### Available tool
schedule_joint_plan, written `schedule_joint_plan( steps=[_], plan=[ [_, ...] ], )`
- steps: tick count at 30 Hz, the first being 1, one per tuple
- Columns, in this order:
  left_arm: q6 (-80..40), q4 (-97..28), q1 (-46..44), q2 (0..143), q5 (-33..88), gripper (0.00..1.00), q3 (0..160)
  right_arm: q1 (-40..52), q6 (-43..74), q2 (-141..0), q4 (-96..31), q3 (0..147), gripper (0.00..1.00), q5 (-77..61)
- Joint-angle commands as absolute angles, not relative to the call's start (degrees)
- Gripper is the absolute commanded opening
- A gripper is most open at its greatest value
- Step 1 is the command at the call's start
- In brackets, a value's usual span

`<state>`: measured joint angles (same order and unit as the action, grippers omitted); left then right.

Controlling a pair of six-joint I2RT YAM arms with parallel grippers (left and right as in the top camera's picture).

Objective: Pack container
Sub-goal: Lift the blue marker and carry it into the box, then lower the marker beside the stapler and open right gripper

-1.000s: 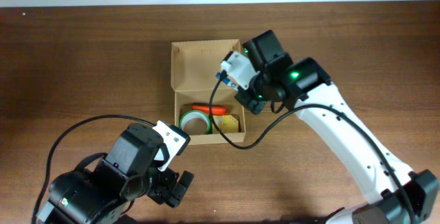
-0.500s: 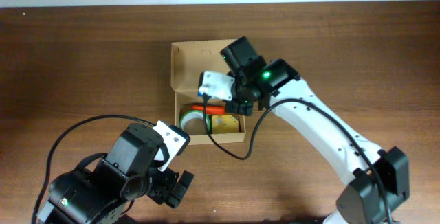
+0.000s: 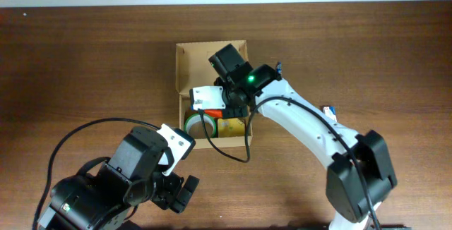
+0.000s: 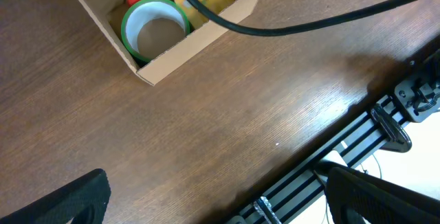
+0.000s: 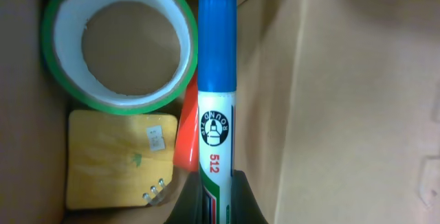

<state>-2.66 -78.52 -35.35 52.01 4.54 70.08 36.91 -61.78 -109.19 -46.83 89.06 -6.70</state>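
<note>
The right fingers are clenched on the lower barrel of a white marker with a blue cap. The marker points straight ahead of them into the small tan cardboard box, whose flap lid stands open. The box sits on the dark brown wooden counter. On one side of the marker, 3 other things lie on the box floor. A green-edged roll of tape with a brown core sits far ahead of the fingers, beside the cap. A flat yellow rectangular piece lies nearer the fingers. An orange-red pen is just beside the barrel and partly hidden under it. On the marker's other side there is only plain cardboard of the box. I cannot tell whether the marker's cap touches anything. The left fingers are released, spread wide and grasping nothing above the bare counter. The box's near corner is well ahead of them, with the tape roll showing inside, and a black cable crosses over it.
</note>
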Motion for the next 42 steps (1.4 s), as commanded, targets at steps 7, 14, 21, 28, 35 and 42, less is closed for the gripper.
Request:
schedule_joint_plan(
  steps=[7,14,21,28,35,42],
  plan=[
    [-3.0,-78.5,-35.5,51.8,5.2,1.0,71.0,37.2,-63.6,-111.8,-44.3,89.1,0.04,-7.5],
    [-3.0,-78.5,-35.5,51.8,5.2,1.0,71.0,37.2,-63.6,-111.9,-42.6,89.1,0.1,-7.5],
    [-3.0,-78.5,-35.5,51.8,5.2,1.0,71.0,37.2,-63.6,-111.9,-42.3,89.1,0.18,-7.4],
    [-3.0,-78.5,-35.5,51.8,5.2,1.0,71.0,37.2,-62.1,-111.9,-41.6,89.1,0.23,-7.2],
    [-3.0,-78.5,-35.5,51.8,5.2,1.0,71.0,37.2,-62.0,-111.9,-41.5,89.1,0.23,-7.2],
    [-3.0,-78.5,-35.5,51.8,5.2,0.99,71.0,37.2,-51.4,-110.1,-41.5,89.2,0.22,-6.8]
  ],
)
